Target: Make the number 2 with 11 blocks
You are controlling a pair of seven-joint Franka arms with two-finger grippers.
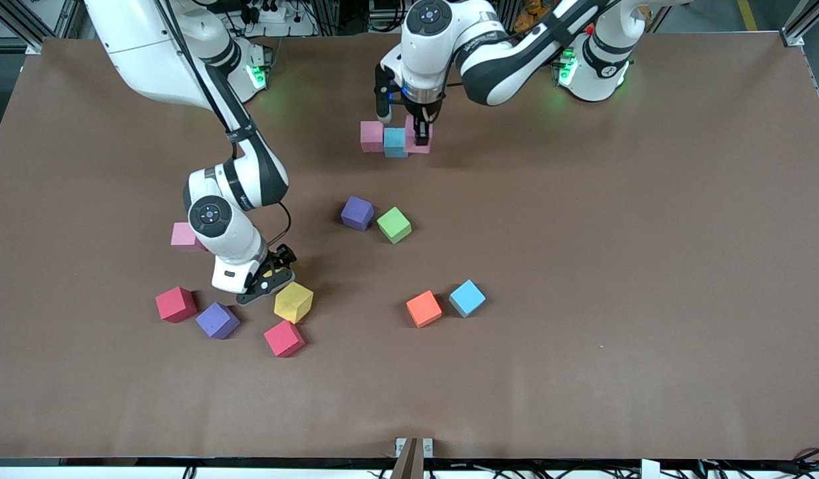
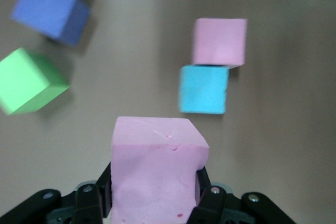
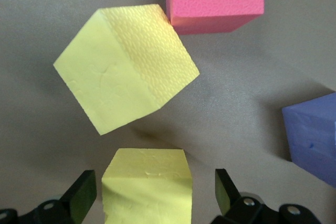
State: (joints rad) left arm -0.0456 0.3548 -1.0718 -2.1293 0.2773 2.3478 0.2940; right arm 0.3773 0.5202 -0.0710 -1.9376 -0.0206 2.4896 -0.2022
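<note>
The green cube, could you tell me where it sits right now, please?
In the front view the green cube sits mid-table beside a purple cube, nearer the camera than the left gripper.

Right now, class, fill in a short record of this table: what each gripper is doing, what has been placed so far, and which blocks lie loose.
left gripper: shut on a pink block, lowering it beside the light blue block
right gripper: open, fingers either side of a yellow block
placed so far: a second pink block touching the light blue one
second yellow block: loose, beside the right gripper
mid-table: purple block, green block
nearer the front camera: orange block, another light blue block
</note>
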